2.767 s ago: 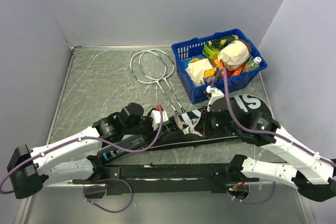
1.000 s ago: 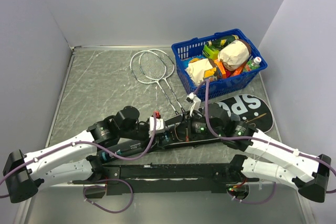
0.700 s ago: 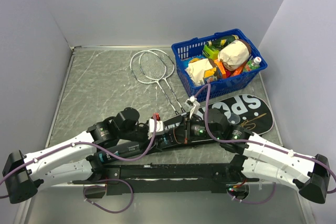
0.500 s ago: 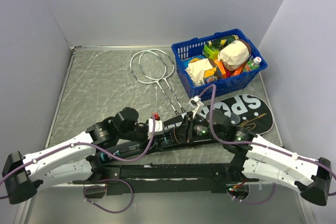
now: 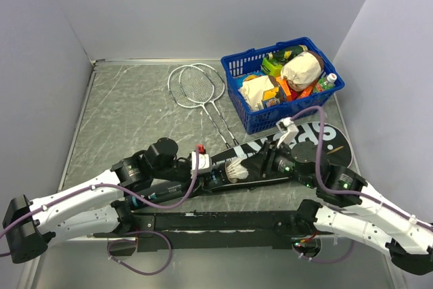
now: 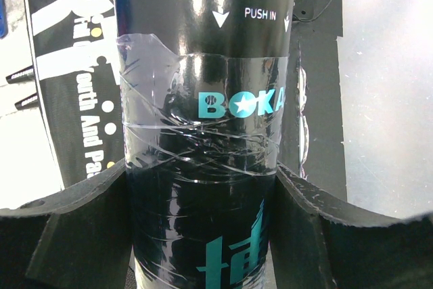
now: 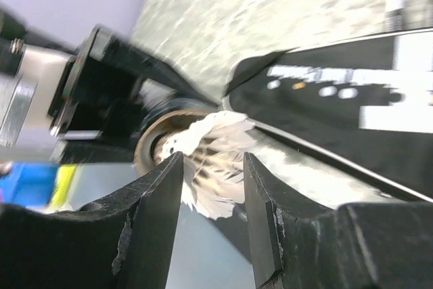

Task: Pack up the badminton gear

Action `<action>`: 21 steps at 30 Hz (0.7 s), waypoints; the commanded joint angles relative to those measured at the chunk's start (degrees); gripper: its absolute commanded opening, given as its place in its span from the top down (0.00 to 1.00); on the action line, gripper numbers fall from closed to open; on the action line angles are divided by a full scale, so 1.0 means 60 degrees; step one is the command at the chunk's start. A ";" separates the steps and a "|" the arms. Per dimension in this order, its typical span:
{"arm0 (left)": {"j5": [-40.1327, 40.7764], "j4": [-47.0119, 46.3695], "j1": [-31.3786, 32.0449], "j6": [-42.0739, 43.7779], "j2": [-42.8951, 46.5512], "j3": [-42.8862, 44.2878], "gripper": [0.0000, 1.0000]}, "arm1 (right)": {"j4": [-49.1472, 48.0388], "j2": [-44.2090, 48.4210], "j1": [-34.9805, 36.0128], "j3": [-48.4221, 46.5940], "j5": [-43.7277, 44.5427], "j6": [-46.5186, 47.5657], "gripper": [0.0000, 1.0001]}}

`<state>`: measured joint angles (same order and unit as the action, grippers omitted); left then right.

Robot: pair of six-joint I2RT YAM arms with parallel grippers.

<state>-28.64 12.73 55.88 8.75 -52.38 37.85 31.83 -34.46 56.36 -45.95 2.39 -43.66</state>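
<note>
My left gripper (image 5: pixel 211 169) (image 6: pixel 201 175) is shut on the long dark tube (image 5: pixel 155 191) (image 6: pixel 203 99), which lies tilted across the black "SPORT" bag (image 5: pixel 325 148) (image 6: pixel 67 65). A white feather shuttlecock (image 5: pixel 235 169) (image 7: pixel 213 141) sticks out of the tube's open mouth (image 7: pixel 150 145). My right gripper (image 5: pixel 260 165) (image 7: pixel 212 160) stands open just right of it, its fingertips either side of the feathers without pinching them. Two thin rackets (image 5: pixel 196 86) lie crossed at the back, handles running toward the bag.
A blue plastic basket (image 5: pixel 298 105) full of groceries stands at the back right, close behind the bag. Grey walls close in the table on the left, back and right. A black rail (image 5: pixel 223 221) carrying the arm bases runs along the near edge.
My right gripper has opened and drawn back to the right, leaving the shuttlecock in the tube's mouth. The left gripper has kept still on the tube.
</note>
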 commanded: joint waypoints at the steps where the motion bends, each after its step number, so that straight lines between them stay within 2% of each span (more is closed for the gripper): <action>1: -0.0280 -0.0672 0.0047 0.0079 -0.0059 0.0416 0.99 | 0.1535 0.0074 -0.0062 -0.0778 0.1505 0.0289 0.52; 12: -0.0236 -0.0643 0.0047 0.0094 -0.0015 0.0401 0.99 | 0.0144 -0.0688 -0.0047 -0.0120 0.0319 0.0084 0.55; 21: -0.0192 -0.0628 0.0047 0.0094 -0.0030 0.0416 0.99 | -0.0003 -0.0791 -0.0062 -0.0295 -0.0340 0.0128 0.78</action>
<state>-28.64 12.64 55.92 8.78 -52.77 37.87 34.17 -39.68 56.21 -46.39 1.89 -42.98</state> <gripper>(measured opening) 0.684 0.255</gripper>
